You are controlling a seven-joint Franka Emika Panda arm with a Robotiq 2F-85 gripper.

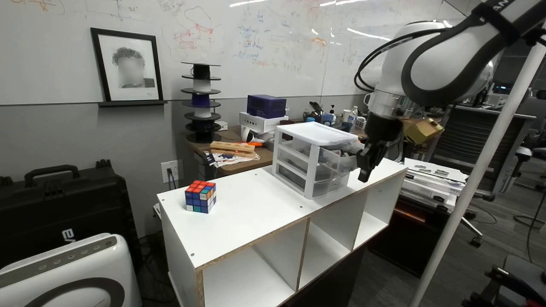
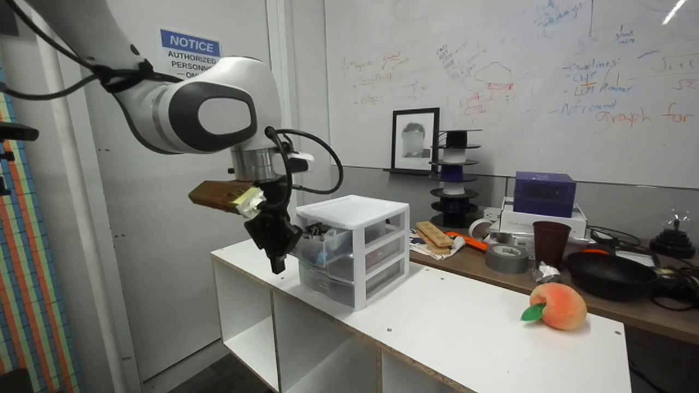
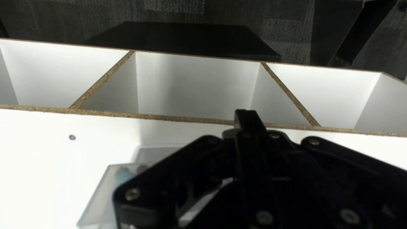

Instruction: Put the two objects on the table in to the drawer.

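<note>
I have the arm (image 1: 443, 62) entering from the upper right of the frame in an exterior view, bent at the wrist so the gripper (image 1: 364, 174) points down, right of centre, its tip leaning slightly to the lower left. In an exterior view the arm (image 2: 224, 115) comes in from the upper left, and my gripper hangs left of centre beside the front of the drawer unit (image 2: 354, 212). It is clenched, jaws together; I can't tell whether it touches the plastic. The wrist view has it filling the lower right, tip over the front edge of the desk (image 3: 38, 159).

Counting now: one white-framed unit with three tiers; its top drawer (image 1: 340, 161) looks partway out, small mixed items (image 2: 317, 230) showing in it. One Rubik's cube (image 1: 200, 197) sits on the white desk at left of the frame in an exterior view, near the desk's end. One peach (image 2: 559, 307) with one green leaf (image 2: 533, 313) rests on that desk at the right in an exterior view. I see three open compartments (image 1: 251, 281) below the top. On the brown desk behind: one purple box (image 2: 544, 194), one black pan (image 2: 609, 277), one maroon cup (image 2: 550, 243), one tape roll (image 2: 507, 261).
</note>
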